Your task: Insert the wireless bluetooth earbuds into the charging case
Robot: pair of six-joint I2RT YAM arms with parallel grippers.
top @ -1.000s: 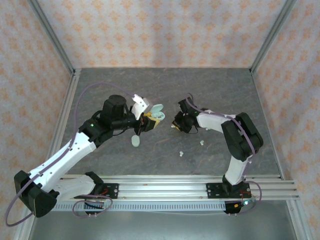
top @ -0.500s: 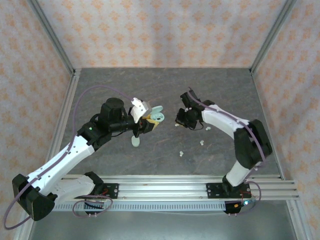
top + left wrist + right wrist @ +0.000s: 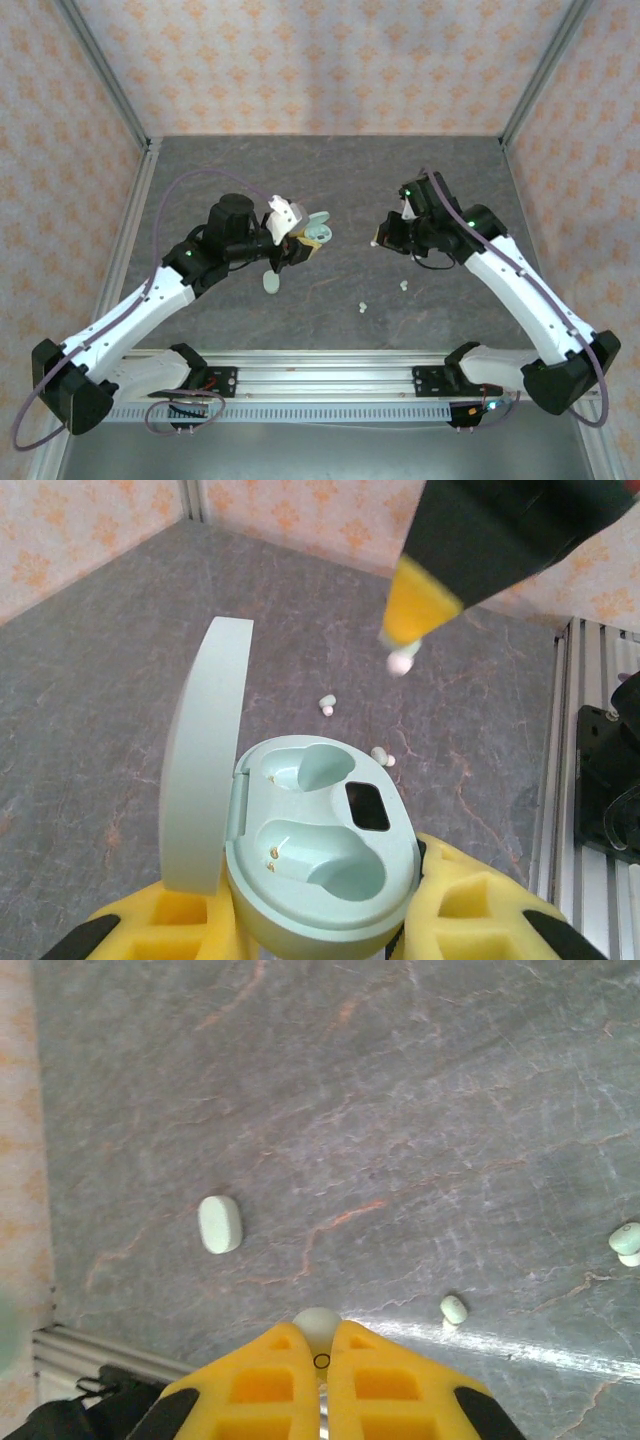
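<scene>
Right hand (image 3: 320, 1348) has closed on one earbud (image 3: 317, 1322) and drawn back since before, apparently clear of worktop (image 3: 400, 1110). Left hand (image 3: 298, 247) grips the open charging case (image 3: 320, 850).

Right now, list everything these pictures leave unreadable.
- Right wrist: the earbud in the right end effector is mostly covered by its yellow fingers; orientation unreadable.
- Left wrist: the lower part of the open case is hidden by the left end effector's pads and cut by the bottom edge.
- Top external: loose earbuds too small to tell their pose.
</scene>
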